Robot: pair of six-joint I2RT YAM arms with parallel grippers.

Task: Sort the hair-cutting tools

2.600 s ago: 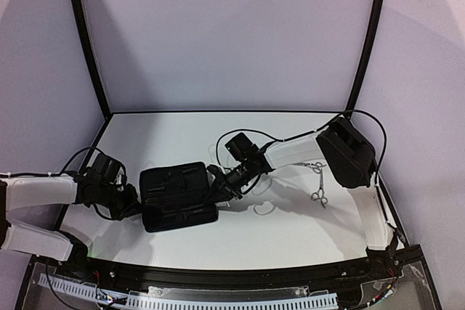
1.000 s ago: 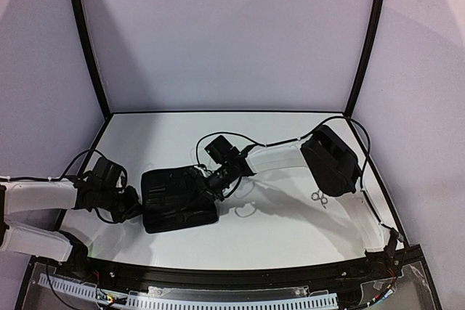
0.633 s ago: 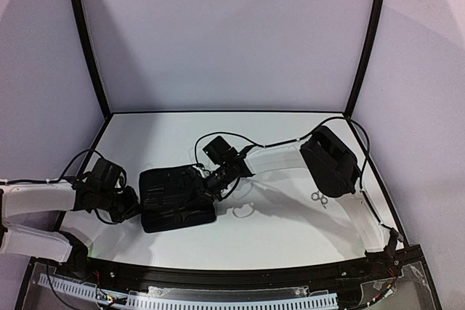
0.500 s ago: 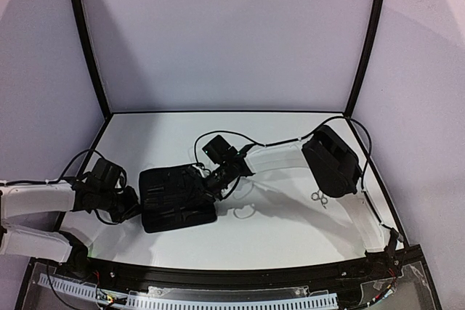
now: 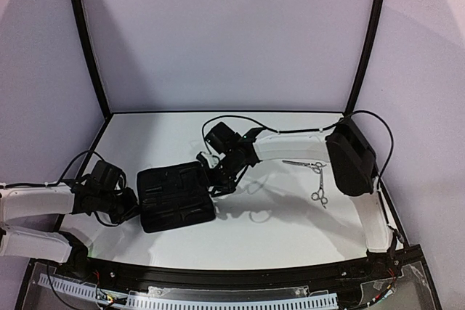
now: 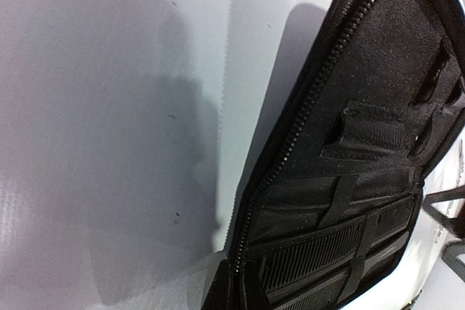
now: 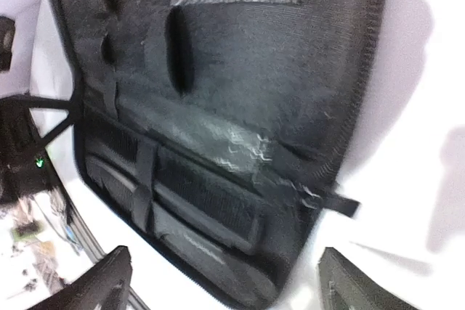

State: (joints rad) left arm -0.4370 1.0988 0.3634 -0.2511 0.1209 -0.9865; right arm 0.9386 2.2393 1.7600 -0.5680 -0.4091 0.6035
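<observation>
My left end effector (image 5: 134, 207) is pinched shut on the left rim of the open black rectangular zip case (image 5: 176, 197) on the white tabletop (image 5: 290, 230); my right end effector (image 7: 225, 284) hovers over the case's right side, fingers spread wide and empty. Two slim black plastic combs (image 6: 312, 255) sit strapped inside the case, and two small silver metal scissors (image 5: 318, 195) lie on the tabletop well to its right.

Pale lilac walls (image 5: 225, 34) enclose a white table (image 5: 290, 234); black posts (image 5: 368, 34) rise at eleven and one o'clock; shadows are soft.
</observation>
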